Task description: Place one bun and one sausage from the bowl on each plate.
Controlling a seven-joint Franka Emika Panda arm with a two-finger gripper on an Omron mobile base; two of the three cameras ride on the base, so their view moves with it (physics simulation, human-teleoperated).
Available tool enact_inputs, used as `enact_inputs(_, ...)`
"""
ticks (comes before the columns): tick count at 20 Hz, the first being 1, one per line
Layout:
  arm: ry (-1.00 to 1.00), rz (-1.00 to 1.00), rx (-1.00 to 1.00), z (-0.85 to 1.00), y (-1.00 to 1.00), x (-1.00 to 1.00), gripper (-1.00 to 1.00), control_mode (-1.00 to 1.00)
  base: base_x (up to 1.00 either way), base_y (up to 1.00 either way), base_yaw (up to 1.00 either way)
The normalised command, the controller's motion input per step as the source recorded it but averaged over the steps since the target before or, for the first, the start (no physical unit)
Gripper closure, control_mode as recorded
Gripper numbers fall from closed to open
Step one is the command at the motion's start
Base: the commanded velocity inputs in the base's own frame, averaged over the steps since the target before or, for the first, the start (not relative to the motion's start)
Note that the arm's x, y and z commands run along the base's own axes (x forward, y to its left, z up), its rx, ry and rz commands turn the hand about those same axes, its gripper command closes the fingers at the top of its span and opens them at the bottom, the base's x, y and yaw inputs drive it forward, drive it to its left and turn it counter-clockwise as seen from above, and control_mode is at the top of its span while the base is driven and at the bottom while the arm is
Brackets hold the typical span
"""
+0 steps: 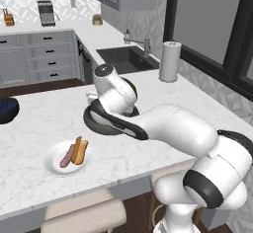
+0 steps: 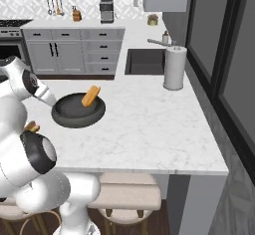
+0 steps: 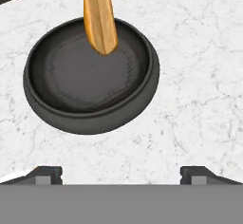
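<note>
The wide dark bowl point(image 3: 90, 90) sits on the marble counter, and one orange-tan bun point(image 3: 100, 21) leans on its far rim. The same bowl point(image 2: 78, 110) and bun point(image 2: 90, 96) show in the right base view. My gripper point(image 3: 122, 175) hangs above the near side of the bowl. It is open, with nothing between its fingertips point(image 3: 45, 174). In the left base view my arm covers much of the bowl point(image 1: 96, 123). Near the counter's front edge, a white plate point(image 1: 52, 167) carries a bun point(image 1: 79, 151) and a pinkish-brown sausage point(image 1: 65, 156) side by side.
A glossy dark blue bowl point(image 1: 7, 109) stands at the counter's far left. A paper towel roll point(image 2: 175, 68) stands beside the sink point(image 2: 144, 61) and its faucet point(image 2: 158, 41). Stools point(image 2: 128, 196) sit below the counter's front edge.
</note>
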Motion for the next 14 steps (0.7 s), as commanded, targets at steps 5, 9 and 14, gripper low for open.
enact_inputs(5,0.19,0.0,0.06,0.2,-1.0,1.0,-1.0,-1.0,0.0,0.0,0.0)
enact_inputs(9,0.17,0.12,0.0,-0.21,-0.94,1.0,-1.0,-1.0,0.0,0.0,0.0)
enact_inputs(14,0.05,0.03,-0.04,-0.39,0.01,0.96,-1.0,-1.0,0.0,0.0,0.0)
